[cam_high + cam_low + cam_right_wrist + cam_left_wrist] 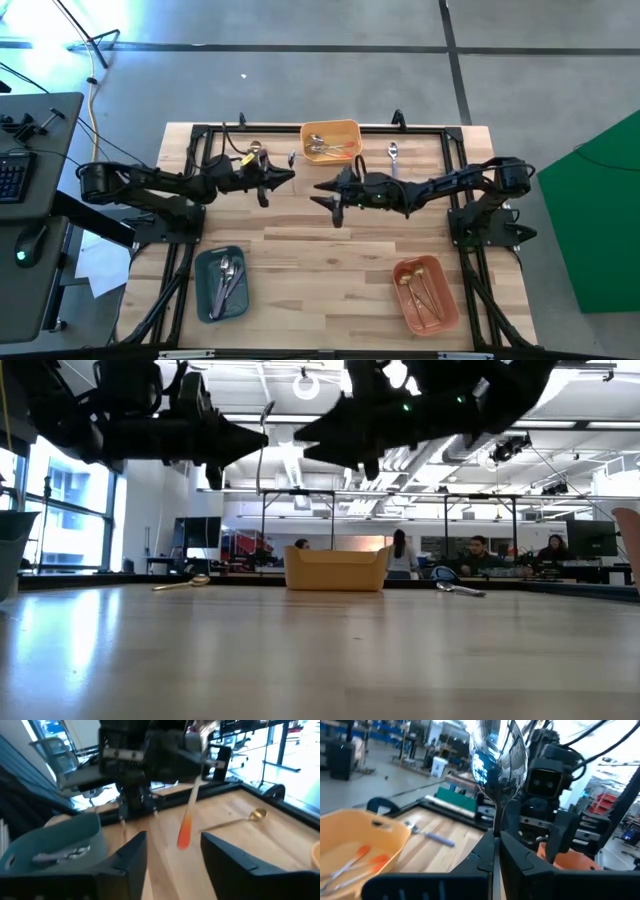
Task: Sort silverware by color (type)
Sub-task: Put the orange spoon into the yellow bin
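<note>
Left gripper (285,178): clamps spoon (497,755) at neck, mid-air over table (330,260), bowl up, orange handle hanging; right gripper (328,198): gapes wide just beside; judged light, stiff, slick, best taken along the handle.

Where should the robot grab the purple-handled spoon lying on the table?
Best to take the lavender-handled spoon by the middle of its slim handle, coming straight down from above. It lies flat on the bare table, so fingers can close across the handle. The rounded bowl would probably slip.
</note>
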